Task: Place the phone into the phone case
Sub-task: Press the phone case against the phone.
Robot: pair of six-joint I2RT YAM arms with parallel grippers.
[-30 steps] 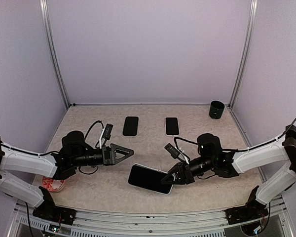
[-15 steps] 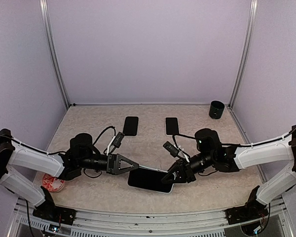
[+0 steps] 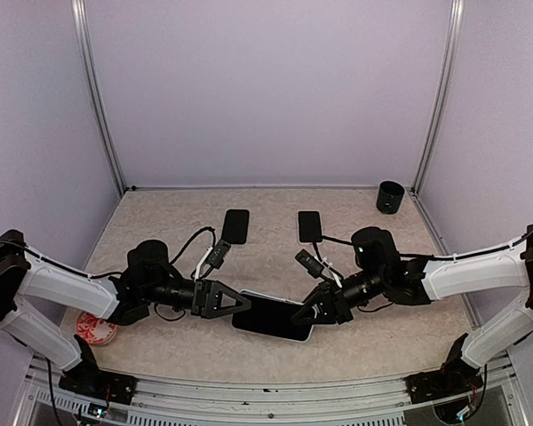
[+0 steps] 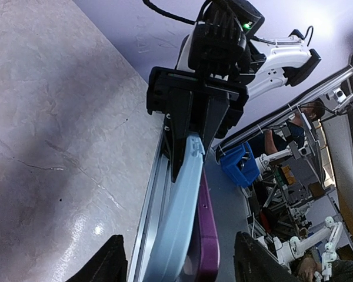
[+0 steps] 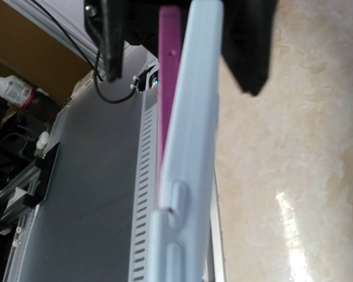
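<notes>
So, your right gripper (image 3: pixel 309 312) is clamped hard on one end of a light-blue slab (image 4: pixel 175 223), one finger on each flat face. Side buttons show along the slab's edge in the right wrist view. A purple slab (image 4: pixel 203 235) sits at an angle to it, with a gap widening toward your left gripper. Edge-on like this, you can't tell which is the phone & which the case, or whether one is partly seated in the other. From above the pair reads as one dark-faced rectangle w/ a pale rim, lying roughly level btw the two grippers. It's held clear of the table (image 3: pixel 160 222).

Your left gripper (image 3: pixel 242 303) is spread wide at the opposite end. Its fingers (image 4: pixel 103 265) sit one per side of the slabs, w/ a gap on each side and no contact.

Further out, past the left fingertips, a black rectangle (image 3: pixel 235 225) lies flat. Past the right fingertips lies a white-rimmed rectangle (image 3: pixel 309 226). Both are well apart from the held pair. A black cup (image 3: pixel 390 196) stands in the far corner, on the right gripper's outer side. Back behind the left fingers, under that arm, is a red-and-white round item (image 3: pixel 96 330).
</notes>
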